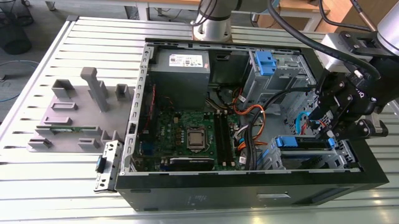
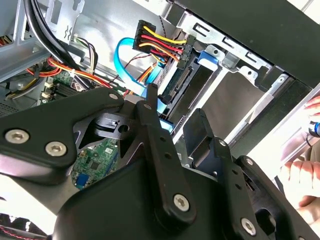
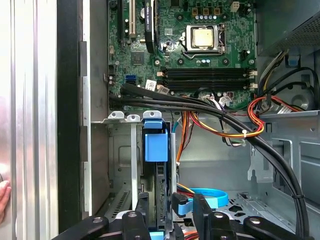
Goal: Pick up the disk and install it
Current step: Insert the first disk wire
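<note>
The disk (image 3: 161,185) stands edge-on in the drive cage at the case's front corner, with its blue plastic rail tab (image 3: 156,142) at the end towards the motherboard. In the exterior view the disk (image 1: 302,142) lies in the bay at the right, and my gripper (image 1: 333,133) hangs right over it. My gripper (image 3: 170,202) is open, with one finger on each side of the disk's end and a gap on one side. In the second wrist view a power plug and a blue data cable (image 2: 127,47) sit at the disk's connector edge (image 2: 172,82), between my gripper's (image 2: 175,112) fingers.
Thick black cables (image 3: 200,105) and orange wires cross between the cage and the motherboard (image 3: 200,45). A grey power-supply box (image 1: 181,65) fills the case's back corner. A grey fixture (image 1: 74,112) lies on the table at the exterior view's left. A person's hand (image 2: 305,175) rests outside the case wall.
</note>
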Robot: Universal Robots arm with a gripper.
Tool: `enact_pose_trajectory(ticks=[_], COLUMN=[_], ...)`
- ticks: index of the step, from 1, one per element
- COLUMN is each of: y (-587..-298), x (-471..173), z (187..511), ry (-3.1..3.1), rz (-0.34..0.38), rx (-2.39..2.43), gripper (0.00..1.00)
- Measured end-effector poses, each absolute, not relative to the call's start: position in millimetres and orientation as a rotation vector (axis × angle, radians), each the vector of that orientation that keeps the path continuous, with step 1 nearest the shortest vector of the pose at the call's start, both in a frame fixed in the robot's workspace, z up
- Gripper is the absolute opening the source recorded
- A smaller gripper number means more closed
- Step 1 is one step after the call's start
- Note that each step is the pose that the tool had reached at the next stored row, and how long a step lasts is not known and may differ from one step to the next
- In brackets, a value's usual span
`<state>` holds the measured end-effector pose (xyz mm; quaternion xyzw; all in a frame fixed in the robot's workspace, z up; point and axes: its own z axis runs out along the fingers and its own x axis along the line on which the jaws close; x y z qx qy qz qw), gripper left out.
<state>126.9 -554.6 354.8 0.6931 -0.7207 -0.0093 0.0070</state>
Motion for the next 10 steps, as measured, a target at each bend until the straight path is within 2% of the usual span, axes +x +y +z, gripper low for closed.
enact_pose_trajectory(ticks=[3,5,8,10], y=[-554.6,-554.6,-554.6,-554.6], x=[126.9,126.9,126.9,127.0], z=[354.7,354.6,354.5,354.5], ry=[-2.254,-2.254,-2.254,-2.254], rz=[-0.029,-0.029,-0.029,-0.029], rx=[2.168,2.168,2.168,2.168], gripper=[0.46,0.34,0.28,0.17])
